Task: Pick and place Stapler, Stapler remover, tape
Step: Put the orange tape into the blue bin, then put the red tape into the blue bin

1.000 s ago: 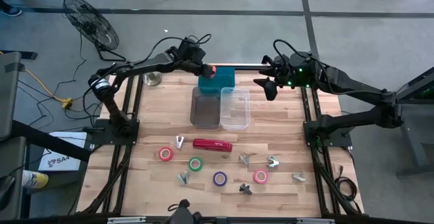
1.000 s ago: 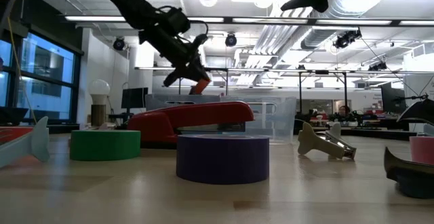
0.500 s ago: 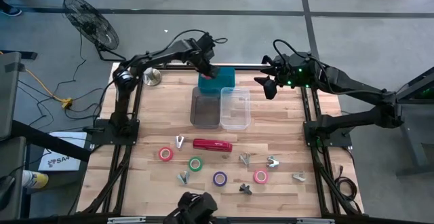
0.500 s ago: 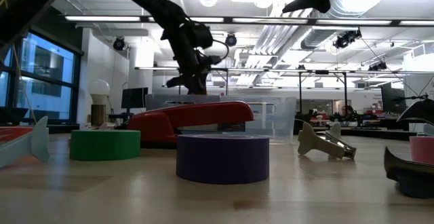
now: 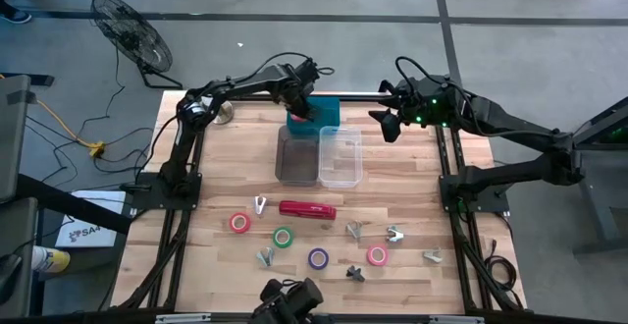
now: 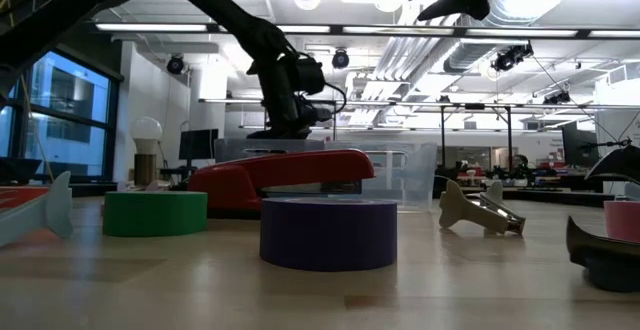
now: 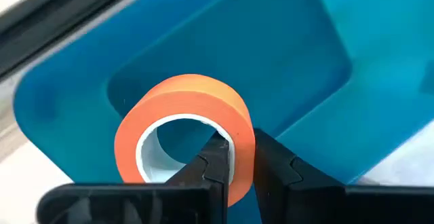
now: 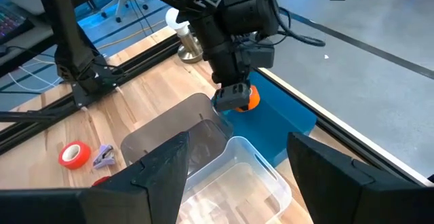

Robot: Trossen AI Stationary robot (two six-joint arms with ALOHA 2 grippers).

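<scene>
You were at the placing step: your left end effector [image 7: 234,157] hung over the blue bin [image 7: 285,54], fingers pinched on the wall of an orange tape roll [image 7: 184,132]. Next it needed to spread and drop the roll. Your right end effector [image 8: 237,176] waited beside the bin, spread and empty.

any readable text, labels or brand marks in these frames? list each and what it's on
"SA": start of a cut-off dark print on the white sheet on the floor left of the table; the rest is too small to read.
Stapler, tape rolls, bins, arms: no readable markings.
Low view's background room: nothing legible.
</scene>
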